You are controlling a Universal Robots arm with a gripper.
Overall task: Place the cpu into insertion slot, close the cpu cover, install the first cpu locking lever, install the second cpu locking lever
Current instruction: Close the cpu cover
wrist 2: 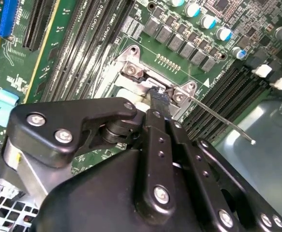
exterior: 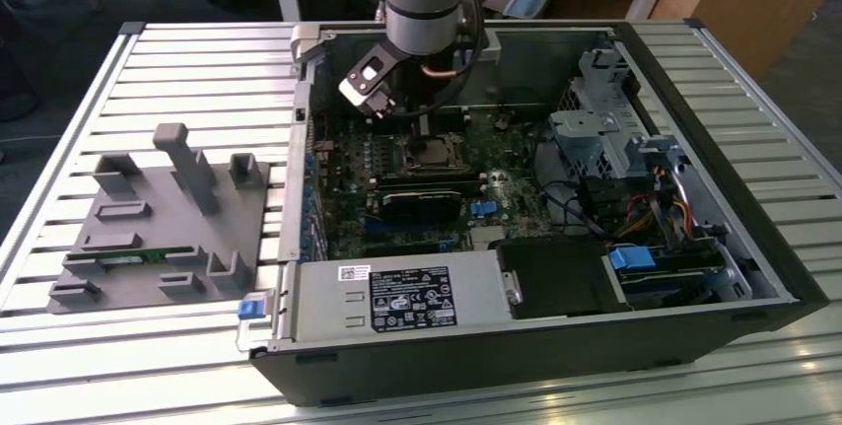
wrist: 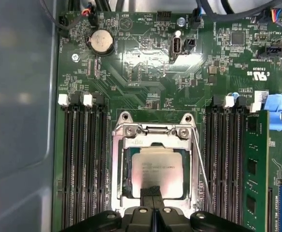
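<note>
The cpu (wrist: 155,164) lies flat in the insertion slot, its grey-brown top showing through the window of the cpu cover (wrist: 153,137). The cover lies down over it as a metal frame (wrist 2: 148,87). My gripper (wrist: 153,191) is shut with nothing between its fingers, and its tips rest at the cover's edge (wrist 2: 157,99). In the exterior view the gripper (exterior: 424,137) hangs right over the socket (exterior: 429,157). A thin wire locking lever (wrist: 201,166) runs along one side of the socket. Its free end (wrist 2: 251,140) sticks out over the memory slots.
Black memory slots (wrist: 82,159) flank the socket on both sides, one holding a green module (wrist: 254,169). The open computer case (exterior: 736,238) has a power supply (exterior: 401,297), drive bays and cables. A grey fixture block (exterior: 165,218) stands on the slatted table at the exterior view's left.
</note>
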